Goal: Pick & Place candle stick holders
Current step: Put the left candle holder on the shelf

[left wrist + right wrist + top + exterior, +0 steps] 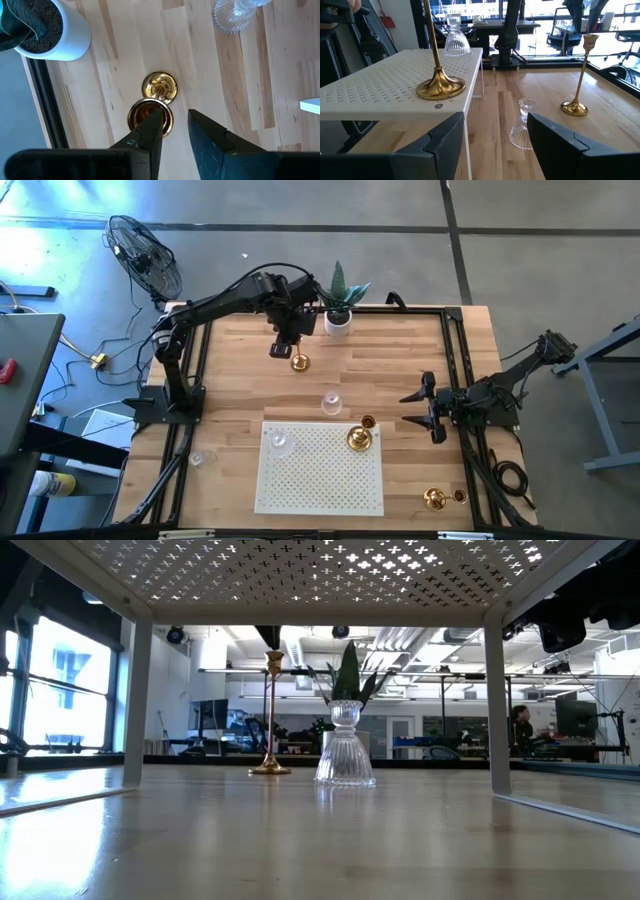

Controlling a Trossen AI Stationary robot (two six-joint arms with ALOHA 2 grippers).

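High view — left tool (284, 351) above brass holder (299, 363), fingers parted; right tool (424, 409) half open.

- A perforated shelf (320, 495) stands on the table (240, 380) at its near-middle, taken here as the landmark.
- On the shelf: a glass holder (279, 442) near its far-left corner, a brass holder (359, 439) near its far-right corner.
- Just beyond the shelf's far edge stands another glass holder (331, 403).
- Farther beyond, a brass holder (299, 363) stands directly under the left gripper (282, 346).
- A potted plant (338, 320) sits at the table's far edge, beyond the shelf.
- Right of the shelf: the right gripper (418, 409); nearer, a brass holder (435, 499).
- Left of the shelf, a glass holder (197, 459).
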